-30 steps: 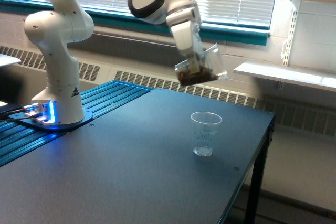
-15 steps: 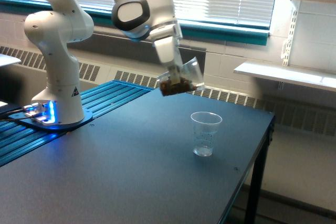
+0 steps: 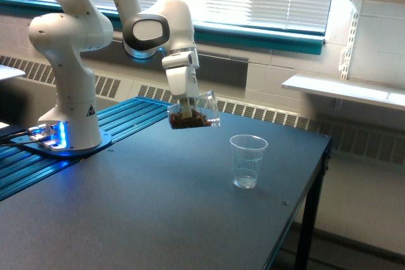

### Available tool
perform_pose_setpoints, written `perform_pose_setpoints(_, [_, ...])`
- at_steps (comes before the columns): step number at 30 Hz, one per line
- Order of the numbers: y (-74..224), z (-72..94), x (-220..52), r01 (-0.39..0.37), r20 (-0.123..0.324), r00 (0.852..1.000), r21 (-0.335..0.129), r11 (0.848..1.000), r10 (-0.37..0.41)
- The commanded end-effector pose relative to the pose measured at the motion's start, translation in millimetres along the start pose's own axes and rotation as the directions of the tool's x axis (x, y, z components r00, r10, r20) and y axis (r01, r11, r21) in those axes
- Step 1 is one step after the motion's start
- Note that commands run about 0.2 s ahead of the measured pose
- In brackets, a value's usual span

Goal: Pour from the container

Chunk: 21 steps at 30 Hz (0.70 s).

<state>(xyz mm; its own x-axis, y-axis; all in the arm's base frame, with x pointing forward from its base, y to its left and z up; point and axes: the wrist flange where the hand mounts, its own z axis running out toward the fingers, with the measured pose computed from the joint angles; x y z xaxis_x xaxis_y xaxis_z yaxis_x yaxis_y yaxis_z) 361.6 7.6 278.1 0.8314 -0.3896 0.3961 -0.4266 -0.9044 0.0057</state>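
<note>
Item 1, arm base: stands at the surface's far edge, toward the exterior view's left, on the ribbed blue strip. Of no concern to your pour.

Item 2, end effector: you see it hanging over the middle of the surface's far half, closed on the container.

Item 3, container: clear plastic cup, brown contents settled in its low side, held clear above the surface. It is tilted, with the long axis near level and the rim facing the exterior view's right.

Item 4, measuring cup: clear, tapered, faint printed lines, upright on the surface nearer its right edge; it appears empty.

Governing relation: the measuring cup lies to the right of and below the container's rim, apart from it. Judged, you must carry the rim rightward over that mouth before tipping further.
</note>
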Motion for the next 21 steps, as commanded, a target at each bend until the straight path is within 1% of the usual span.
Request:
perform_pose_setpoints(1, [-24.4,-6.5,7.1,-0.061,-0.024,0.998,0.021,0.998,0.061])
perform_pose_setpoints(8, [-47.9,-8.8,21.3,-0.076,-0.022,0.997,0.035,0.996,0.077])
perform_pose_setpoints(12, [-57.4,-6.8,26.9,-0.082,-0.016,0.996,0.031,0.996,0.082])
perform_pose_setpoints(13, [-53.3,-9.7,47.8,-0.110,-0.023,0.994,0.019,0.994,0.111])
perform_pose_setpoints(14, [-47.4,-4.1,51.8,0.155,-0.001,0.988,-0.016,0.988,-0.155])
perform_pose_setpoints(15, [-49.3,-3.7,53.8,0.193,0.005,0.981,-0.017,0.981,-0.193])
perform_pose_setpoints(16, [-50.5,-2.0,56.7,0.180,0.016,0.984,-0.023,0.983,-0.180])
perform_pose_setpoints(18, [-51.6,0.7,65.6,0.119,0.035,0.992,-0.036,0.992,-0.118])
perform_pose_setpoints(21, [-52.4,0.0,79.5,0.034,0.049,0.998,-0.052,0.998,-0.031])
